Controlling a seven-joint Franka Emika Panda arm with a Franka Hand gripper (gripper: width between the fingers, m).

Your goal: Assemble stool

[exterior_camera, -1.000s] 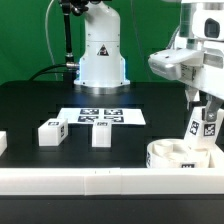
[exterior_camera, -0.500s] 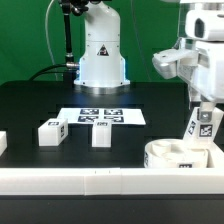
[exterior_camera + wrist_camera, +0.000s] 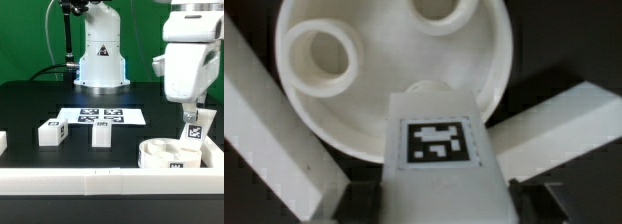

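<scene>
The round white seat disc (image 3: 168, 156) lies in the front corner at the exterior view's right, against the border rails. My gripper (image 3: 189, 118) hangs just above its far rim, shut on a blocky white leg (image 3: 191, 129) with a square tag that points down at the disc. In the wrist view the tagged leg (image 3: 438, 145) fills the space between both dark fingers (image 3: 367, 200), and the gripper (image 3: 441, 205) clamps its sides. Beyond the leg's end lies the seat disc (image 3: 393, 80) with two round holes showing.
Two loose white legs (image 3: 50, 131) (image 3: 100, 133) lie on the black table, and another white part (image 3: 2, 143) shows at the exterior view's left edge. The marker board (image 3: 100, 116) lies behind them. A long white border rail (image 3: 90, 181) runs along the front. The arm's base (image 3: 102, 55) stands at the back.
The wrist has turned and shifted toward the exterior view's left. The held leg came with it and now sits over the seat's rim. The grip has not changed.
</scene>
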